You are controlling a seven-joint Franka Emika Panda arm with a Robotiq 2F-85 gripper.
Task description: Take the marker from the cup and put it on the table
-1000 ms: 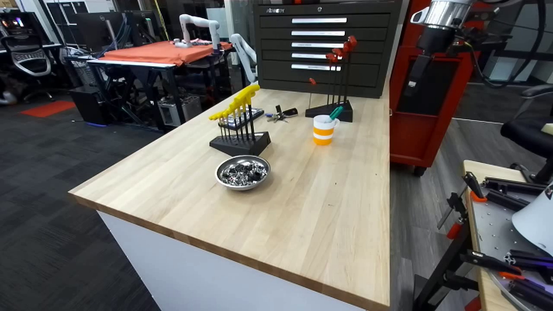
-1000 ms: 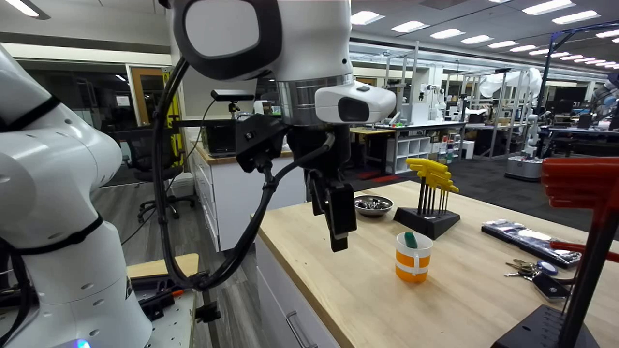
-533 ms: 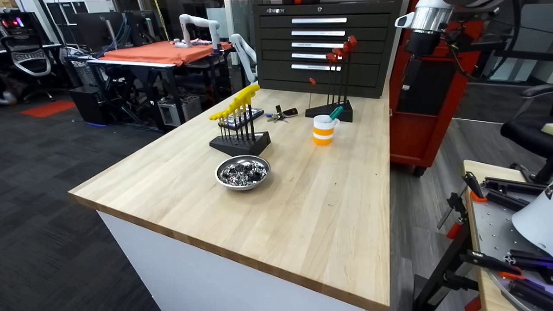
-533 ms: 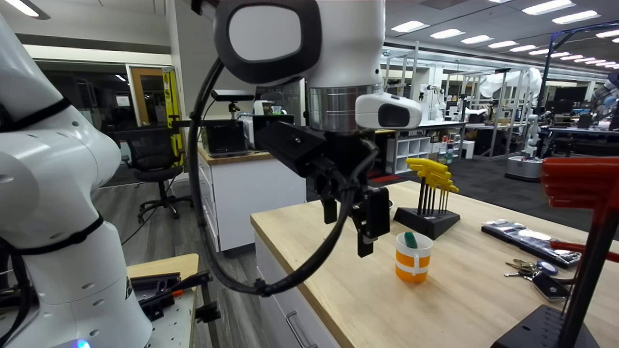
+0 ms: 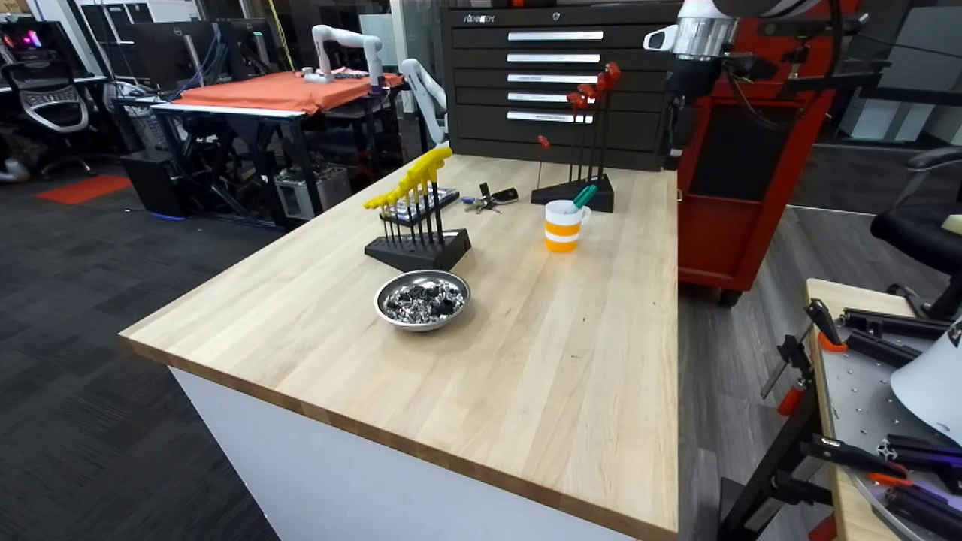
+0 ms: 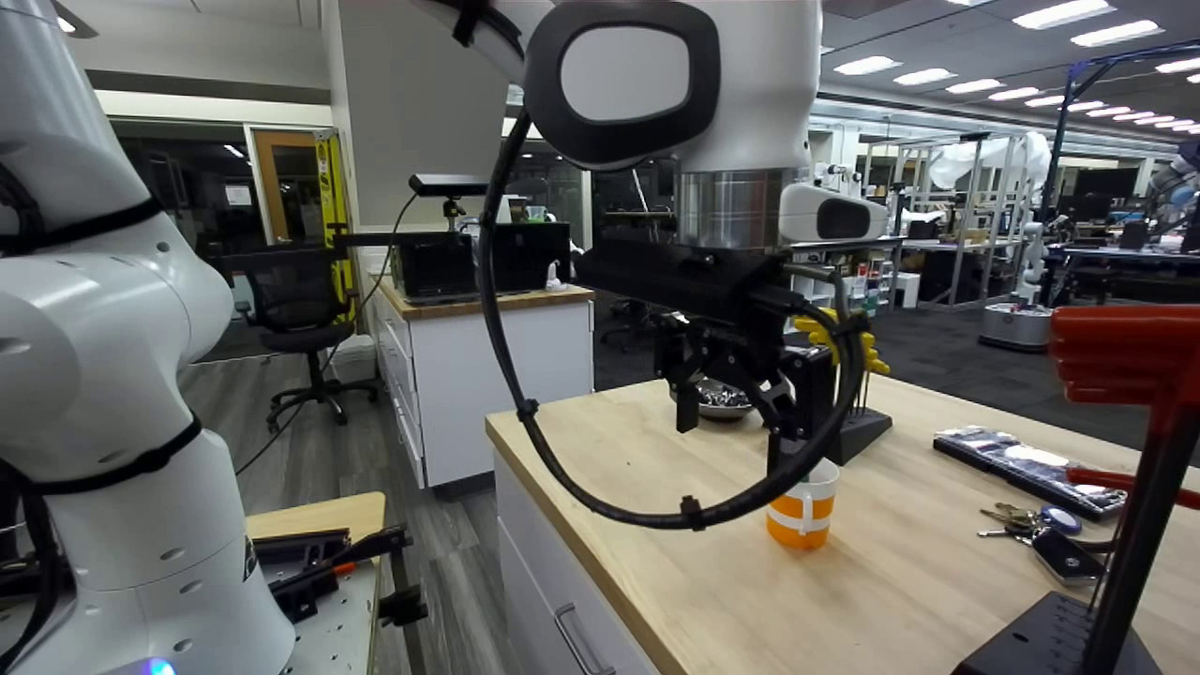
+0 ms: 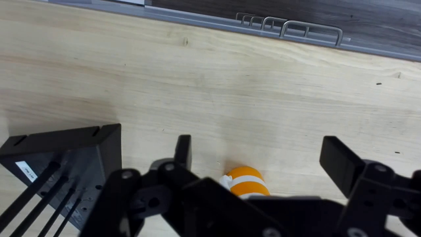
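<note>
A white cup with orange bands (image 5: 562,233) stands upright on the wooden table (image 5: 526,391), with a green marker (image 5: 584,197) leaning out of its top. In an exterior view the cup (image 6: 800,525) is partly behind the arm's cable, and the marker is mostly hidden. In the wrist view only the cup's lower side and handle (image 7: 248,181) show; the gripper's body covers its top and the marker. My gripper (image 7: 258,144) is open and empty, its fingers wide apart. In an exterior view the gripper (image 6: 733,439) hangs above the table near the cup, not touching it as far as I can tell.
A black stand with red hex keys (image 5: 579,194) is close behind the cup; its base (image 7: 65,154) shows in the wrist view. A yellow hex key set (image 5: 421,248), a metal bowl (image 5: 391,312) and keys (image 5: 492,197) lie on the table. A dark tool cabinet (image 5: 481,135) stands behind.
My gripper has moved in over the table toward the cup and turned, so both spread fingers now show in an exterior view. The cup and marker have not moved.
</note>
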